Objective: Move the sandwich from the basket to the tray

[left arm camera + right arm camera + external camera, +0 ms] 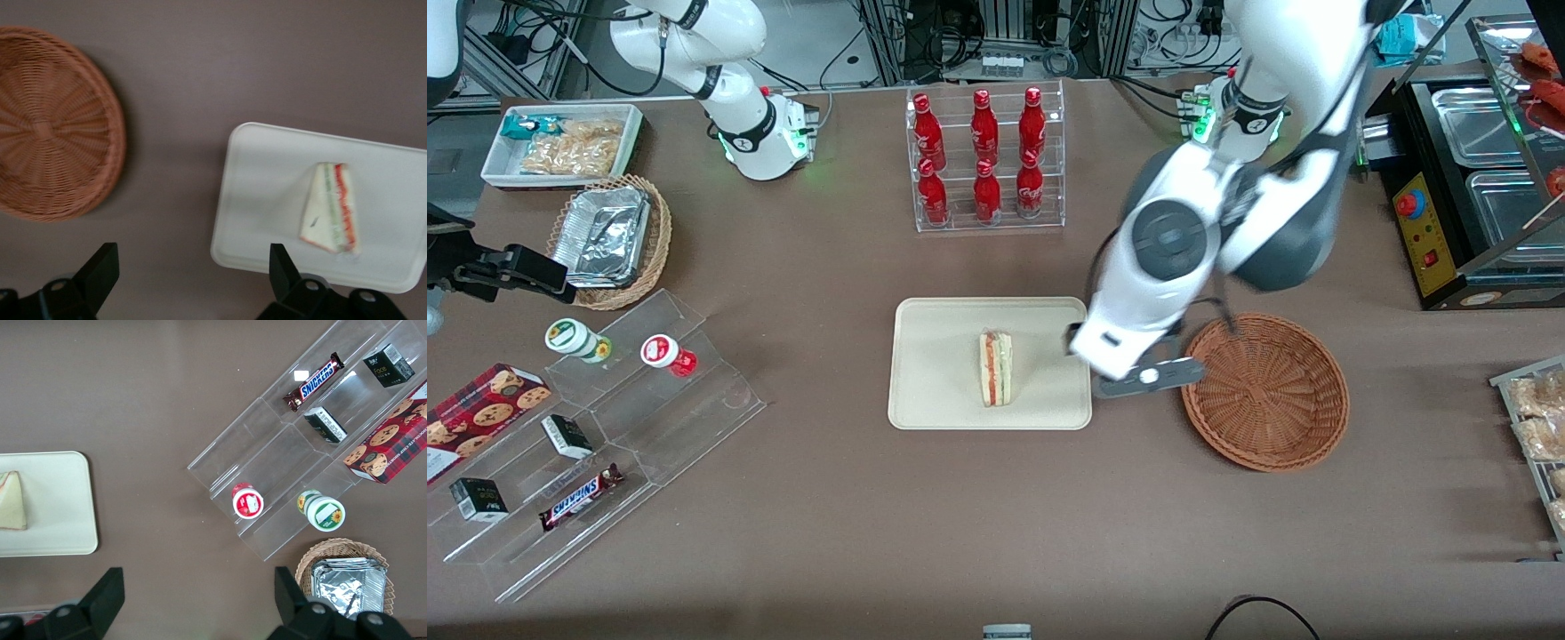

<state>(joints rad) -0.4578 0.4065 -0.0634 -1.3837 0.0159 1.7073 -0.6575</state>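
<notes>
As sandwich [996,368] lies on tray [934,391], fingers [100,270] apart

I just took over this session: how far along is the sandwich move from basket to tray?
Looks essentially done. The sandwich lies on the tray, and the basket holds nothing. The gripper is open and grips nothing; it hangs above the table between tray and basket. Nothing of the move seems left, except perhaps pulling the arm back.
</notes>
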